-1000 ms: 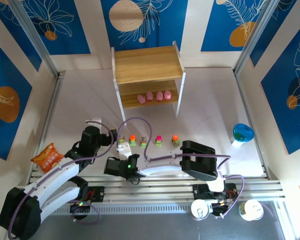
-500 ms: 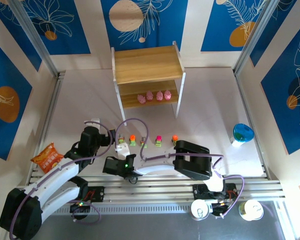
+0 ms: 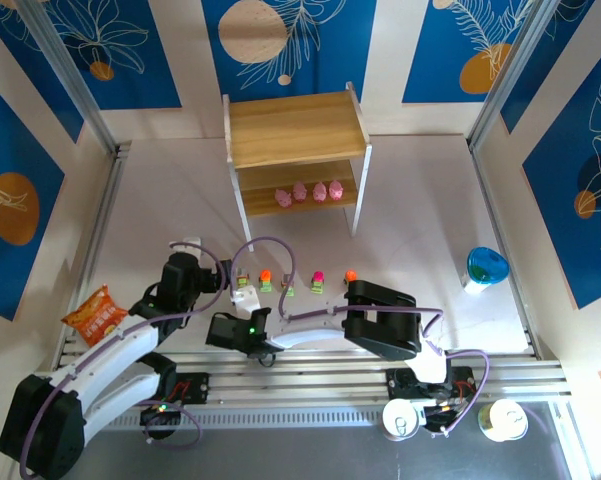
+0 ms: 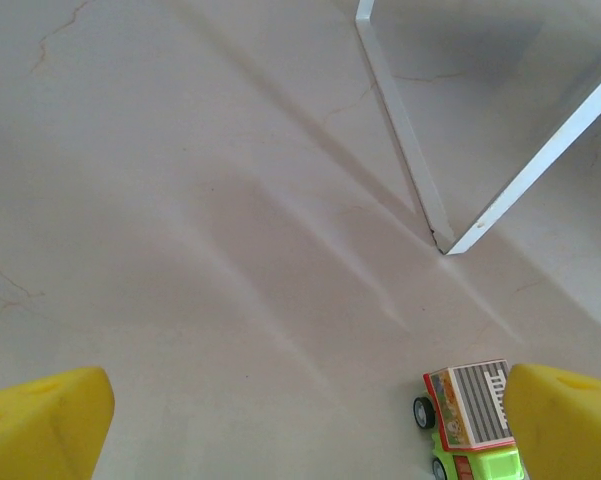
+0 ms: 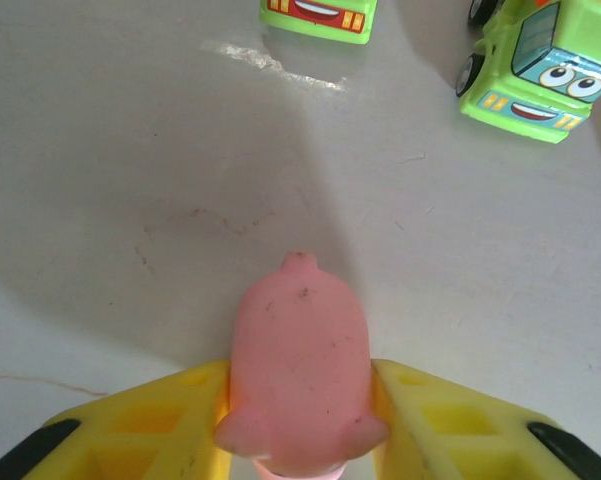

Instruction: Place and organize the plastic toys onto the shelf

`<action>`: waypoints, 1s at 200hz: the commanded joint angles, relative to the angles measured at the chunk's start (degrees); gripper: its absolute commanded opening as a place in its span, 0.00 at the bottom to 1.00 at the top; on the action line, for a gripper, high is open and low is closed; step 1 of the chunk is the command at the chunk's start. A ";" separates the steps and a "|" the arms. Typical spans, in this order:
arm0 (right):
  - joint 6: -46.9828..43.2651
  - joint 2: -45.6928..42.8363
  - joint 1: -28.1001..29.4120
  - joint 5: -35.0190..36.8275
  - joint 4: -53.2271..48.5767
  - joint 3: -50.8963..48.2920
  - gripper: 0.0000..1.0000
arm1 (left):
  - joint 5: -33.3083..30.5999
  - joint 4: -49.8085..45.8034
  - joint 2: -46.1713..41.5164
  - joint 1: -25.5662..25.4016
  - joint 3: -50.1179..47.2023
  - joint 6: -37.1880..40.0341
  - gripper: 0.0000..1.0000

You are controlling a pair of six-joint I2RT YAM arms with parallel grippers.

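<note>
A pink pig [image 5: 300, 350] sits between my right gripper's [image 5: 300, 385] yellow fingers [image 5: 180, 410], which press on both its sides just over the table. Ahead of it are two green trucks [image 5: 530, 70]. In the top view that gripper [image 3: 242, 298] is at the left end of a row of several little trucks [image 3: 318, 282]. Several pink pigs [image 3: 310, 191] line the lower tier of the wooden shelf [image 3: 295, 130]. My left gripper [image 4: 300, 430] is open over bare table, a grey-topped truck [image 4: 470, 415] next to its right finger [image 4: 565, 420], the shelf's white support [image 4: 410, 140] ahead.
A blue cup [image 3: 486, 267] stands at the right edge of the table. An orange snack bag [image 3: 98, 313] lies at the left, beside my left arm. Metal rails run along the near edge, with two white cans [image 3: 505, 420] below them.
My right gripper's fingers have closed in on the pink pig, and the right arm's elbow has shifted a little to the left. The left arm has not moved.
</note>
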 commanded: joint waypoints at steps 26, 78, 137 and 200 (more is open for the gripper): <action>0.46 -0.64 0.03 0.58 -0.27 0.17 0.34 | 1.59 1.24 0.39 0.81 -0.23 -0.34 1.00; 1.72 -6.52 0.21 2.91 -0.67 -4.14 0.33 | 4.93 2.64 1.62 0.81 -0.18 1.13 1.00; 2.25 -14.89 -1.08 6.57 -3.94 -8.80 0.33 | 8.53 3.85 0.67 0.50 -0.61 2.64 0.99; -4.03 -23.56 -6.62 8.34 -3.46 -11.82 0.32 | 9.19 4.93 1.33 -2.89 -0.09 4.56 0.99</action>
